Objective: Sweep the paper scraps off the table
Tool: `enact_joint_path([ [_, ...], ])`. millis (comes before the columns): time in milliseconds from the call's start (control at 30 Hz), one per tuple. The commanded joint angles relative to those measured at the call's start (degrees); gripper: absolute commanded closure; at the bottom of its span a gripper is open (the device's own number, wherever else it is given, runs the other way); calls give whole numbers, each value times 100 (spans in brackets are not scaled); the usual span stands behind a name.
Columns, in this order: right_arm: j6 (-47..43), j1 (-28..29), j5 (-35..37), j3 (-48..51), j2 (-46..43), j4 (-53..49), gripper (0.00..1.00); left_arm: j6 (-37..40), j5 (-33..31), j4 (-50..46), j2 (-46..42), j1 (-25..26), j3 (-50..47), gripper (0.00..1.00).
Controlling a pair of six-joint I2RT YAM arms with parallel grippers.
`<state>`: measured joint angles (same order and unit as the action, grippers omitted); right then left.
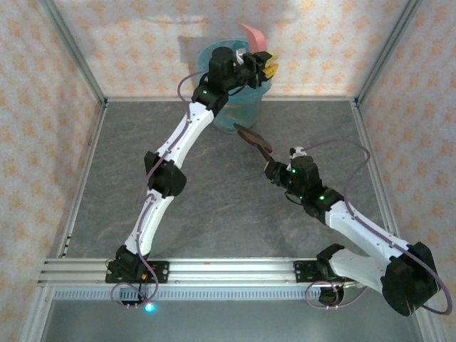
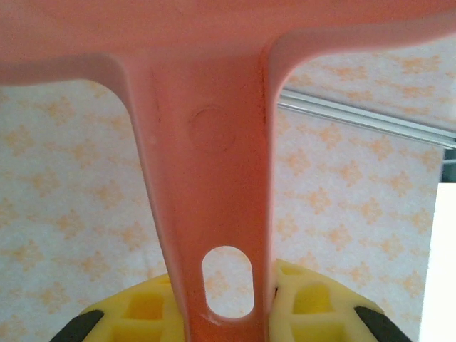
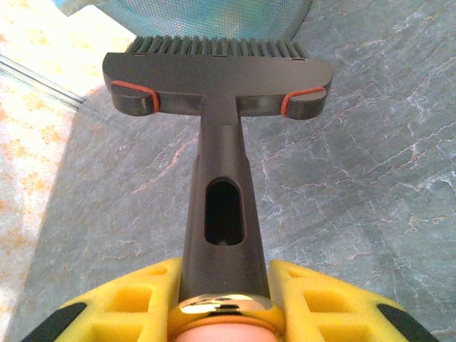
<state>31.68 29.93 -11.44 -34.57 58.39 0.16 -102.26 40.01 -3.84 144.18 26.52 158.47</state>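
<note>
Patterned wallpaper closes in the grey marbled table, and at its far edge stands the translucent blue bin. Over the bin's mouth we see the pink dustpan, its handle clamped by the left gripper. The right gripper is clenched on the dark hand brush, held low just in front of the bin. Whether the paper scraps lie in the pan or the bin is hidden from us. We judge this to be the emptying step: tip the pan steeply, its lip above the rim, with the brush held aside.
</note>
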Motion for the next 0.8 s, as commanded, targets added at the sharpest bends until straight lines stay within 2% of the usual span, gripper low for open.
enact_joint_path([
  [0, -84, -31, 47, -25, -12, 422, 100, -260, -107, 822, -179, -2, -129, 100],
  [267, -71, -31, 79, -33, -3, 405, 100, -177, -135, 983, -369, 42, -312, 100],
  [500, -57, -27, 120, -33, -20, 382, 100, 262, 36, 821, -687, 149, -390, 100],
  [767, -51, -30, 134, -6, -71, 390, 100, 1642, 243, 88, -1944, 368, -1200, 100],
])
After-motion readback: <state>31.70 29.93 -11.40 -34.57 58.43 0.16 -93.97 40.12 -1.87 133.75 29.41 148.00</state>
